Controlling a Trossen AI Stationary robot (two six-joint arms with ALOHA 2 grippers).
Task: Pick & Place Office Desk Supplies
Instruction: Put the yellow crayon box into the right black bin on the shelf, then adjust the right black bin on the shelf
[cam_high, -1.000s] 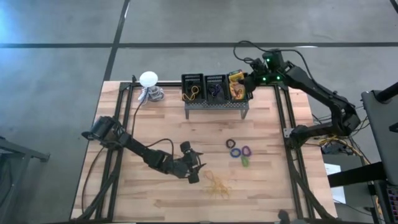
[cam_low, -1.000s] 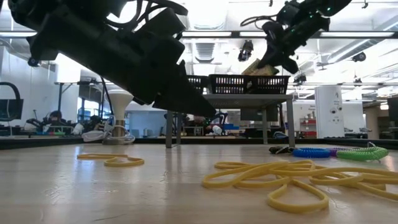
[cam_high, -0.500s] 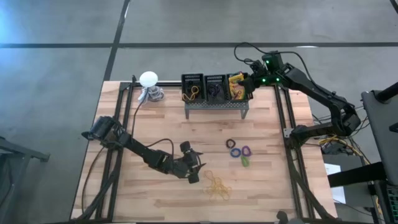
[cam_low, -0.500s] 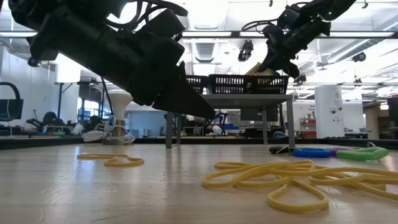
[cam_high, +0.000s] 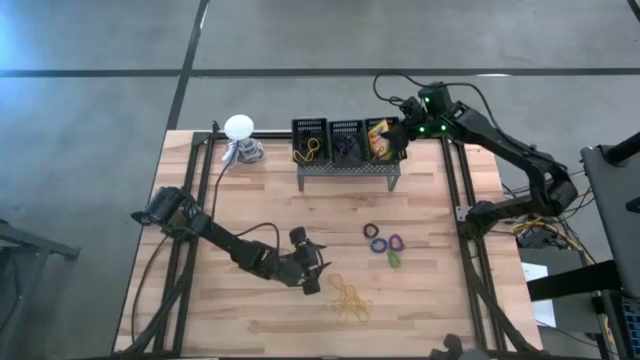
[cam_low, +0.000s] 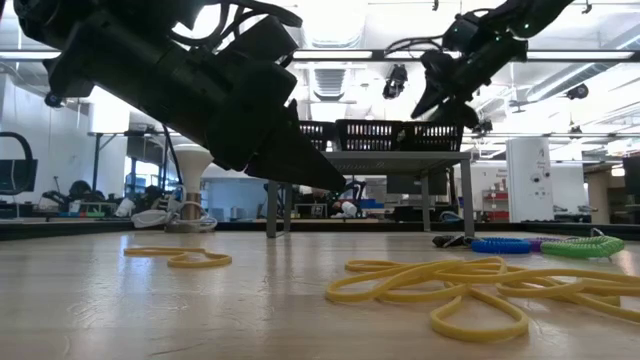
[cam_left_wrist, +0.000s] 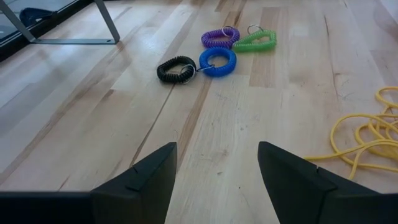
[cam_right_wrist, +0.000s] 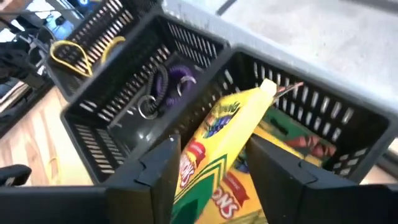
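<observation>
Right gripper (cam_high: 397, 131) is hovering over the right-hand basket (cam_high: 383, 143) of three black baskets on the grey stand (cam_high: 347, 168) at the table's (cam_high: 430, 300) far edge. In the right wrist view its fingers (cam_right_wrist: 155, 171) are standing apart on either side of a yellow-and-green crayon box (cam_right_wrist: 221, 158), which is leaning tilted in that basket on top of another crayon box (cam_right_wrist: 292, 138); whether the fingers are touching the box, cannot tell. Middle basket (cam_right_wrist: 149, 93) is holding purple and dark coil rings (cam_right_wrist: 165, 87). Left-hand basket (cam_right_wrist: 93, 43) is holding yellow rubber bands (cam_right_wrist: 78, 53).

Left gripper (cam_high: 312, 272) is sitting low over the table's near middle, fingers spread wide, gripping nothing. Just beside it a pile of yellow bands (cam_high: 351, 297) is lying on the wood, also showing in the left wrist view (cam_left_wrist: 367, 140). Farther ahead four coil rings are lying in a cluster: black (cam_left_wrist: 176, 68), blue (cam_left_wrist: 217, 60), purple (cam_left_wrist: 220, 37), green (cam_left_wrist: 255, 41); blue is touching black and purple, green is touching purple. Low view is showing one more loose band (cam_low: 180, 257) lying apart from the pile (cam_low: 470, 285).

A white lamp (cam_high: 238, 126) is standing at the table's far left, beside the stand.
</observation>
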